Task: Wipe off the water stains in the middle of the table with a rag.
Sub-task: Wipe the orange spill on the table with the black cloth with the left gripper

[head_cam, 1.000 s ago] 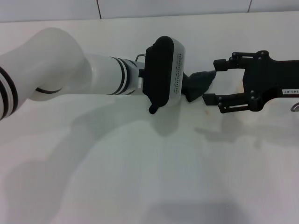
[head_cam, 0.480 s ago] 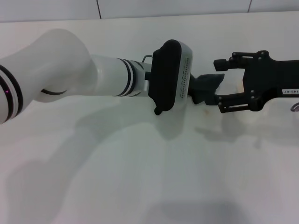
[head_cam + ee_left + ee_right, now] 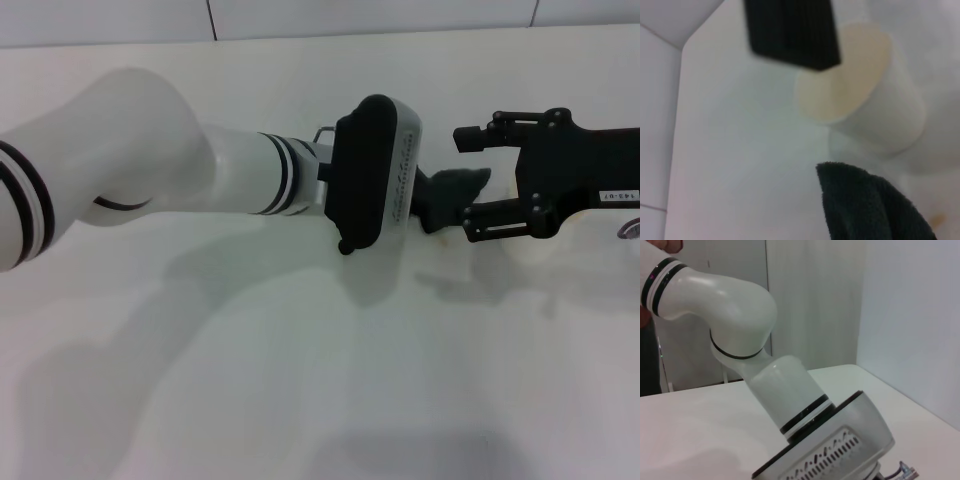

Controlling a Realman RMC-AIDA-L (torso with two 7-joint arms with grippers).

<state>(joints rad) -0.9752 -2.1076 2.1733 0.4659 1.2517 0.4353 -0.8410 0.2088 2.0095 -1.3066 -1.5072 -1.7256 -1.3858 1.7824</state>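
The dark rag [image 3: 452, 196] sticks out from under my left wrist, past the black-and-white wrist housing that hides the left gripper [image 3: 420, 196]. The gripper holds the rag low against the white table [image 3: 300, 380]. The rag also fills the near corner of the left wrist view [image 3: 865, 210]. A small amber spot of the water stains [image 3: 937, 220] shows right beside it; in the head view it shows faintly just in front of the rag. My right gripper [image 3: 465, 185] is open and still, its fingers on either side of the rag's tip.
A white cup [image 3: 880, 105] stands just beyond the rag, largely hidden under the right gripper in the head view. One black right finger [image 3: 790, 30] hangs in front of it. The left arm [image 3: 760, 375] fills the right wrist view.
My left arm has moved to the right, carrying the rag along the table until its tip lies between the right gripper's fingers. The right arm has not moved.
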